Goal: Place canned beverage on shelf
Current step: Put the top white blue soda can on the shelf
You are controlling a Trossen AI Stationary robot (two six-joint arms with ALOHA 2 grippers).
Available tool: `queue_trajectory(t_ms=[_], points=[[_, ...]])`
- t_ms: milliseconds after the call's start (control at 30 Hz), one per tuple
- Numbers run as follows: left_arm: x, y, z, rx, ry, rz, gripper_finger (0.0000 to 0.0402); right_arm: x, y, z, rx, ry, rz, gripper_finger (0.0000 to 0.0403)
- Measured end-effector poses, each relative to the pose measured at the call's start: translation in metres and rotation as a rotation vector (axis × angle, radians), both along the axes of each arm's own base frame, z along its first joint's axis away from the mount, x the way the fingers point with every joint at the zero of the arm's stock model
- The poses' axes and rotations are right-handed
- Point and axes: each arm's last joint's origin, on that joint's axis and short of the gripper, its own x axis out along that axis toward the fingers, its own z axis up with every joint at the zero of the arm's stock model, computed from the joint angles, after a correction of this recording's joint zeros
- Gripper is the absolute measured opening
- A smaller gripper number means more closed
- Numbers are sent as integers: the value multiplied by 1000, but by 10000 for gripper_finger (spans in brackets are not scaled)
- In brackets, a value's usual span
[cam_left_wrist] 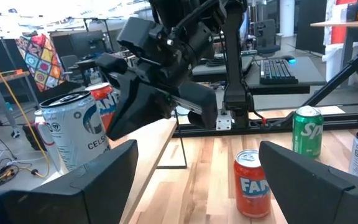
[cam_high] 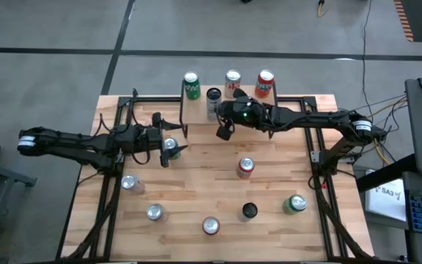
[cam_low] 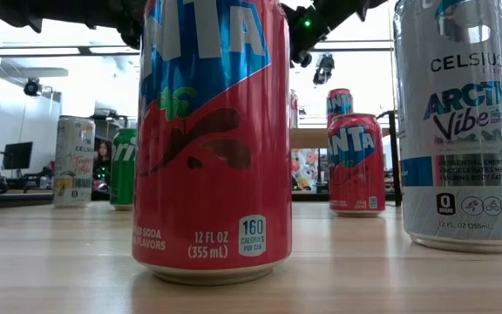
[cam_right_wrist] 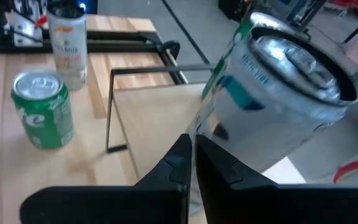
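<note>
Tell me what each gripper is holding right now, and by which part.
Nothing is held. The left gripper is open and empty, well above the table. The right gripper is shut and empty above the shelf.

the butcher-block tabletop (cam_high: 196, 183) carried the shelf (cam_high: 196, 110) at its far edge. four cans (cam_high: 232, 82) stood on the shelf just beside the right pincer (cam_high: 224, 132); seven more cans (cam_high: 245, 168) dotted the tabletop nearer.
</note>
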Motion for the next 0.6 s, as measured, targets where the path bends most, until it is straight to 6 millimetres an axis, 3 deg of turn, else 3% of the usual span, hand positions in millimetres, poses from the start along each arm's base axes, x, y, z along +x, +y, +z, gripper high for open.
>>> queue_trajectory(t_ms=[600], points=[[1, 0, 0, 0, 0, 0, 321, -3, -17, 5, -51, -30, -28, 12]])
